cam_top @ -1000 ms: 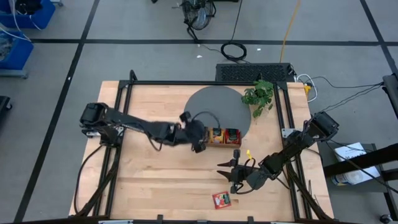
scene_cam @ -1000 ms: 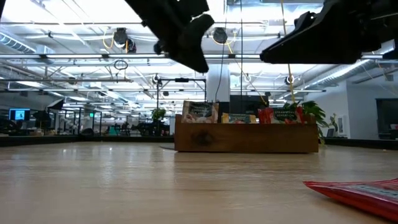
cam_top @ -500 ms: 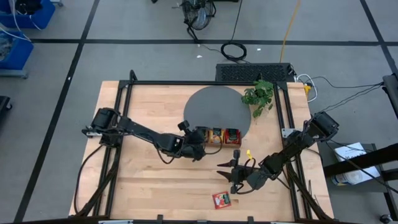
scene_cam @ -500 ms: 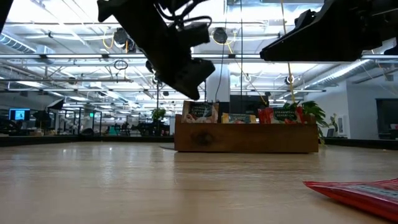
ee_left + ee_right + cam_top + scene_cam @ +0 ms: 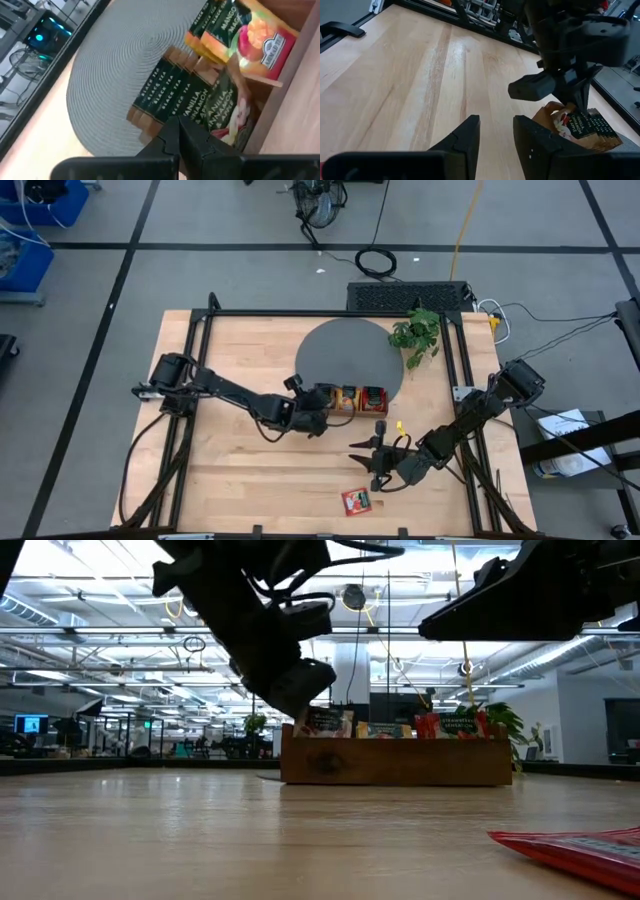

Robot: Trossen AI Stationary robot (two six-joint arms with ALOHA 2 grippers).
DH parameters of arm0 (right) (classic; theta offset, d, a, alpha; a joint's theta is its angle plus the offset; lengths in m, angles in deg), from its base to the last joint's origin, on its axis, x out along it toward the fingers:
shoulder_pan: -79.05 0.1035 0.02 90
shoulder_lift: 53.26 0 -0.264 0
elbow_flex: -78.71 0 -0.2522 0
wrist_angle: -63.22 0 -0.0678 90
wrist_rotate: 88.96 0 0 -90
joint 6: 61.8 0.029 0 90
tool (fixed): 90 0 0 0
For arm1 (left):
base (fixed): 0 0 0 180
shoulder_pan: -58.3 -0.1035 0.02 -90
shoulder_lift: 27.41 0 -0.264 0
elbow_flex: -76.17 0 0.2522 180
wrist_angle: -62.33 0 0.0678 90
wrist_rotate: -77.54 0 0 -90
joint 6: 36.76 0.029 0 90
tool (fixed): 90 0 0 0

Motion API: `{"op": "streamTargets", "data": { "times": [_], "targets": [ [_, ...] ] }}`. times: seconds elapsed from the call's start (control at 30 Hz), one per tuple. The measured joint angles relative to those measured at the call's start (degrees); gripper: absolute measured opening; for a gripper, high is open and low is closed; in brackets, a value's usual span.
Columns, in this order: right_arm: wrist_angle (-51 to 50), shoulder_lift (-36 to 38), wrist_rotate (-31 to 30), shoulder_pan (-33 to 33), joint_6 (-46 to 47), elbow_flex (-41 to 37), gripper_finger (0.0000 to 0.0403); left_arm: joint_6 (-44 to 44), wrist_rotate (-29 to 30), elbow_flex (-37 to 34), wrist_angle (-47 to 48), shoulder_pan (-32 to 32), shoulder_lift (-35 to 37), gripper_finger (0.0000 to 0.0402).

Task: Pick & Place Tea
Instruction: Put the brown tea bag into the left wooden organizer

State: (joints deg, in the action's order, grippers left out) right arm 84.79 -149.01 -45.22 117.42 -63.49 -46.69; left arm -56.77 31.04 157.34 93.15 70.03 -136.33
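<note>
A wooden tray [image 5: 350,400] stands at the near edge of a round grey mat [image 5: 340,350]. Tea sachets stand upright in its slots: beige-green [image 5: 215,107], orange-yellow [image 5: 245,37] and red [image 5: 455,723]. My left gripper [image 5: 182,132] is shut, slanting down at the top of the beige-green sachets in the tray's left slot [image 5: 322,720]. One red sachet [image 5: 356,500] lies flat near the table's front edge. My right gripper [image 5: 496,132] hangs open above the table between the tray and that sachet, with nothing between its fingers. My left gripper's shut fingertips [image 5: 303,700] stand right at the top edges of the beige-green sachets [image 5: 200,112] in the tray's left slot, coming from the table's left and slanting down. I cannot tell whether they touch the sachets.
A small potted plant [image 5: 418,332] stands at the mat's far right. Black frame rails [image 5: 200,380] run along the table's left, right and far sides. Bare wood lies left of the tray and along the near edge.
My left gripper has come down and tipped up a little, from above the tray's left end to the tops of the beige-green sachets in the left slot. The right arm and the red sachet on the table have kept still.
</note>
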Motion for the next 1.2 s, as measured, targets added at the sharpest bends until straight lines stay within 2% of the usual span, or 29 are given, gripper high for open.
{"op": "streamTargets", "data": {
  "times": [0.23, 0.43, 0.5, 0.57, 0.7, 0.77, 0.97, 1.2],
  "targets": [
    [0.4, 0.0, 0.0, 0.0, 0.1, 0.0, 0.0105, 2.4, 4.6, -1.7, -4.0, 0.4, 1.0, 0.0008],
    [0.5, 0.0, 0.0, 0.0, -0.2, 0.0, 0.0105, 4.1, 5.3, -1.2, -7.8, 1.9, 2.3, 0.0006],
    [0.5, 0.0, 0.0, 0.0, -0.4, 0.0, 0.0105, 8.2, 3.8, -1.2, -10.3, 2.9, 2.9, 0.0004],
    [0.4, 0.0, 0.0, 0.0, -0.4, 0.0, 0.0105, 13.1, -0.5, -1.1, -13.9, 3.9, 3.0, 0.0007],
    [0.5, 0.0, 0.0, 0.0, -0.5, 0.0, 0.0105, 20.8, -8.9, -1.2, -11.4, 5.1, 3.0, 0.0005],
    [0.6, 0.0, 0.0, 0.0, -0.5, 0.0, 0.0105, 22.5, -10.2, -1.2, -9.7, 4.5, 3.0, 0.0004],
    [1.3, 0.0, 0.0, 0.0, -0.5, 0.0, 0.0105, 21.3, -18.0, -1.2, -10.3, -1.0, 2.7, 0.0003],
    [1.1, 0.0, 0.0, 0.0, -0.7, 0.0, 0.0105, 17.1, -19.0, -1.2, -8.7, -6.5, 2.1, 0.0003]
  ]
}}
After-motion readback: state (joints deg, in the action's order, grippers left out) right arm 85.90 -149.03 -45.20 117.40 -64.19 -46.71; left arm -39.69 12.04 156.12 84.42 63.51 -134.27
